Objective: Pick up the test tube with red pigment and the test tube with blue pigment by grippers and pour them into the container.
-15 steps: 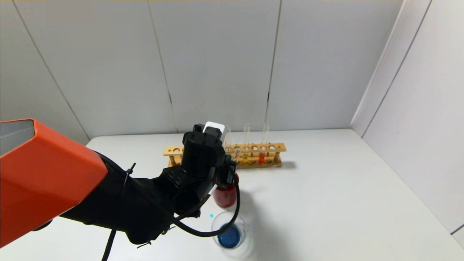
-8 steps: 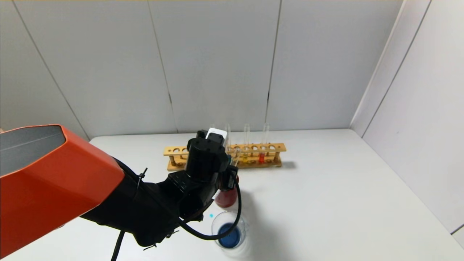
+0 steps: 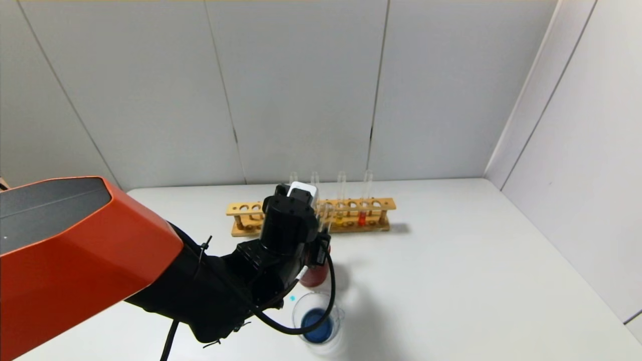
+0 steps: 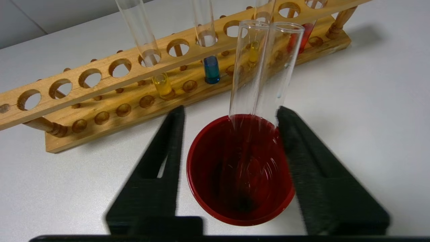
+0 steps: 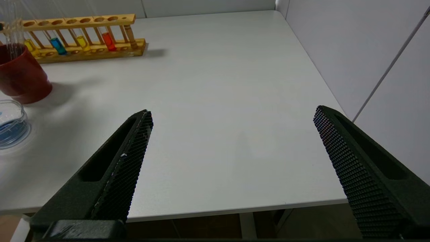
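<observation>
desk (image 3: 451,281): white | test tube rack (image 3: 381,204): pale yellow wood | rack tubes: clear glass, liquids yellow (image 4: 163,84), teal-blue (image 4: 211,69), yellow, red-orange (image 5: 109,41) | cup (image 4: 208,201): opaque dark red | glass container (image 3: 318,321): clear, deep blue liquid | left arm casing (image 3: 75,260): orange | right gripper (image 5: 231,134) fingers (image 5: 127,161): black, dotted mesh texture

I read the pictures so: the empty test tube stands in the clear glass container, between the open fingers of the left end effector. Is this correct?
Not quite. The empty test tube stands in the opaque red cup, not in the clear glass container, which holds blue liquid. The rest is correct: the tube is between the open fingers of the left end effector. The left wrist view shows this.
</observation>
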